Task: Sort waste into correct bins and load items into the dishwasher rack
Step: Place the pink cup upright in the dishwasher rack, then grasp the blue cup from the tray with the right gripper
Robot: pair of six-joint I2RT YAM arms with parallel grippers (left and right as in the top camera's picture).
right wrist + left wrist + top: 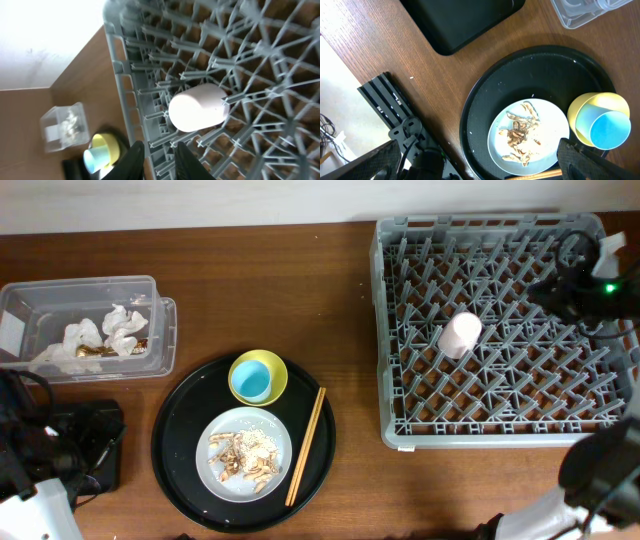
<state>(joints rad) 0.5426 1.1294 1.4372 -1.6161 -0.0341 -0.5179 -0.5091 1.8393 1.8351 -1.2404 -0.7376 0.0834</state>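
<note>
Jaws parted on right gripper; wide apart on left gripper.

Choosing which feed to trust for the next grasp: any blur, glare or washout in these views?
Overhead: evenly lit, sharp, soft shadows only. Left wrist: plate and scraps crisp, left edge blown out white. Right wrist: soft throughout, pink cup and rack pegs smeared, wall at upper left overexposed.

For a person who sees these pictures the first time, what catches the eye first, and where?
The big grey rack fills the right of the overhead view, with a pink cup lying on its side among the pegs. Left of it, a round black tray holds a plate of food scraps, a blue cup inside a yellow bowl, and chopsticks.
</note>
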